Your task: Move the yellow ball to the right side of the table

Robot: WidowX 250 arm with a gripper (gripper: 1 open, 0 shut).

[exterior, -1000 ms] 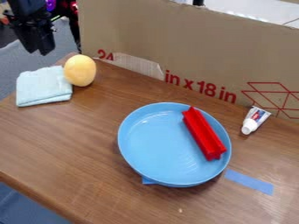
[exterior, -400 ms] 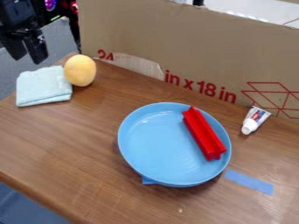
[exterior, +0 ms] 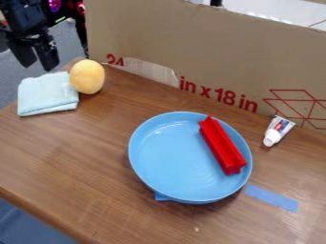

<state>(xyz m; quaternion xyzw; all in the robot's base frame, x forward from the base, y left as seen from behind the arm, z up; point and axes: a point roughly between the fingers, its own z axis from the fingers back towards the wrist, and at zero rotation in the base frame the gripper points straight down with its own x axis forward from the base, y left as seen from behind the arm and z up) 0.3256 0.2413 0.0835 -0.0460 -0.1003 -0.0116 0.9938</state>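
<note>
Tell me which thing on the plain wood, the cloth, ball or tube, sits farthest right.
The white tube, by the cardboard wall; the cloth and ball are at left.

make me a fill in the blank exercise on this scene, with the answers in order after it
The smooth yellow ball sits right beside a folded cloth whose colour is pale ____.
The long object lying on the round plate is coloured ____.
The box wall behind the plate carries printing in the colour ____.
The pincer is open and is holding ____.

Missing words: blue; red; red; nothing
</note>
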